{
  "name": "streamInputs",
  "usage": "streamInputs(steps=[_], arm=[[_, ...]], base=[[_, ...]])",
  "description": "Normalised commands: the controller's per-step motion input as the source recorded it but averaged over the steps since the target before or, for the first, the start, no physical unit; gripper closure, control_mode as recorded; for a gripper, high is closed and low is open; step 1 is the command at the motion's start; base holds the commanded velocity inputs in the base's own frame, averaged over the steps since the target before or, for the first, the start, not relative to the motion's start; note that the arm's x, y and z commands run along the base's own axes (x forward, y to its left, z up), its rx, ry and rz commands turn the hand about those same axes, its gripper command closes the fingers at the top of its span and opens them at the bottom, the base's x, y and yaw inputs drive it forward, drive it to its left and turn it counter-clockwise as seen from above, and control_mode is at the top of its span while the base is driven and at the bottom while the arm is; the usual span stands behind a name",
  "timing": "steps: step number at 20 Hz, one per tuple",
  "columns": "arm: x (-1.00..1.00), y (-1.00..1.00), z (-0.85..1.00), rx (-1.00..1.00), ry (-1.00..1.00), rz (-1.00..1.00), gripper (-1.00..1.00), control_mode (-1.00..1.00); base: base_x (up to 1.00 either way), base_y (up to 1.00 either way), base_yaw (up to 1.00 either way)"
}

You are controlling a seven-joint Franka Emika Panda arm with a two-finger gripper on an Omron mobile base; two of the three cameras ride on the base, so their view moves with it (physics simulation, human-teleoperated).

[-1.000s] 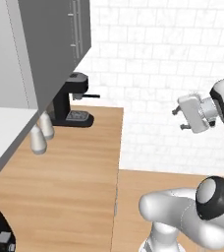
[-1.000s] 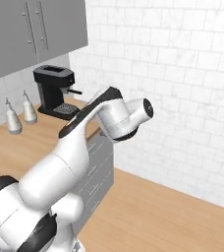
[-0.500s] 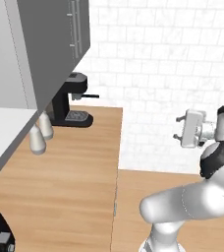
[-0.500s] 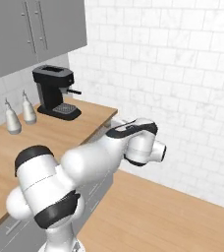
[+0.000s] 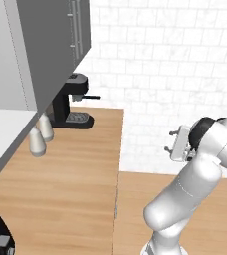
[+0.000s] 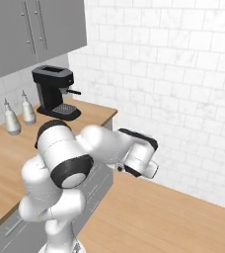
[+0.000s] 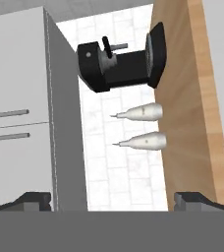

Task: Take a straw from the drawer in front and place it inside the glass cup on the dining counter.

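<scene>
- Wood tops the counter [image 5: 70, 174] that we see along the left of both base views; it runs back to a white tiled wall [image 5: 175, 69].
- We find a black coffee machine [image 5: 71, 102] at the far end of that counter, under grey wall cabinets [image 5: 46, 45] with bar handles.
- We count 2 pale bottles [image 5: 40, 134] standing just beside each other, nearer to the camera than the coffee machine.
- We see the white arm bent out over the wooden floor [image 5: 210, 199], to the right of the counter's edge in the left base view.
- Our pincer [image 5: 174, 144] sits at the arm's end, level and facing the counter side; its body is pale and blocky.
- In the hand view the pincer [image 7: 112, 201] shows 2 dark tips well apart at the bottom corners, with nothing between them: jaws wide apart, nothing held.
- The hand view is rolled: the counter stands as a vertical band on the right, with the coffee machine [image 7: 119, 61] and the 2 bottles [image 7: 141, 127] pointing sideways.
- We see grey drawer fronts [image 6: 92, 190] below the counter in the right base view, closed as far as we can tell, partly hidden by the arm. We cannot locate the straw, the glass cup or the dining counter.
</scene>
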Motion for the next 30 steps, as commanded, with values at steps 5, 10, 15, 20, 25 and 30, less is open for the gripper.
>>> streamInputs(steps=[5, 10, 15, 20, 25, 30], arm=[[0.22, 0.31, -0.52, -0.02, -0.01, 0.0, -1.0, -1.0], [0.26, 0.34, -0.43, -0.02, -0.06, 0.03, -1.0, -1.0], [0.28, 0.37, -0.42, -0.07, -0.13, 0.05, -1.0, -1.0], [0.34, 0.32, -0.35, -0.1, -0.14, 0.03, -1.0, -1.0], [0.23, 0.4, -0.06, -0.13, -0.05, -0.02, -1.0, -1.0], [0.19, 0.55, -0.02, -0.12, 0.0, -0.09, -1.0, -1.0]], base=[[0.0, 0.0, 0.0], [0.0, 0.0, 0.0], [0.0, 0.0, 0.0], [0.0, 0.0, 0.0], [0.0, 0.0, 0.0], [0.0, 0.0, 0.0]])
